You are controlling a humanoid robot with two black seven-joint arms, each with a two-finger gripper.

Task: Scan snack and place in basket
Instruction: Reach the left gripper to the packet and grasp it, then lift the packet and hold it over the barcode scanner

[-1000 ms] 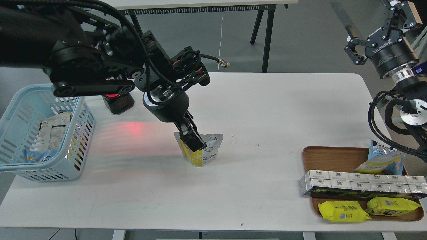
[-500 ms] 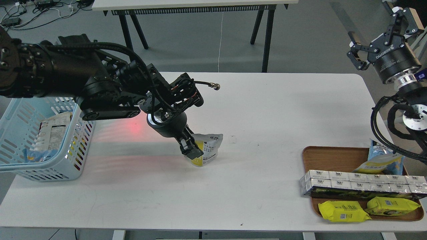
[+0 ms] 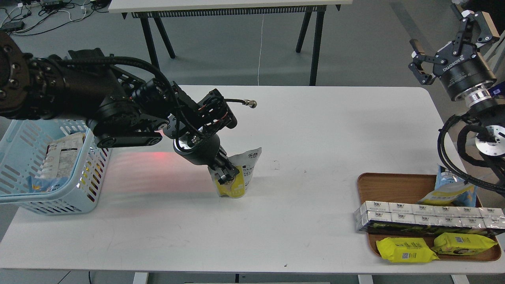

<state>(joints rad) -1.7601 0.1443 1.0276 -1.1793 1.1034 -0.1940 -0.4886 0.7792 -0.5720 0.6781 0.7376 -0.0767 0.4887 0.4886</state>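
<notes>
Slippage is my main worry. My left gripper has its jaws clenched on the upper part of the nut pouch, which stands on the white table near its middle, base touching the surface and white top leaning toward my right. I am pinching thin, soft film near the top edge, so the pouch may fold or slide out once its weight hangs from that pinch, and it would drop back onto the table, possibly flat and harder to pick again.

The scan is the second risk. A red glow lies on the table just left of the pouch. If I carry the pouch through it with the printed back turned away or creased by my jaws, the code may not read.

The light-blue basket sits at the table's left edge, well apart from the pouch, with another packet already inside. My forearm hangs over its far right corner, so a low swing could knock its rim or catch the pouch on it.

My right gripper hangs past the table's far right corner, jaws spread and holding nothing, clear of all this.
</notes>
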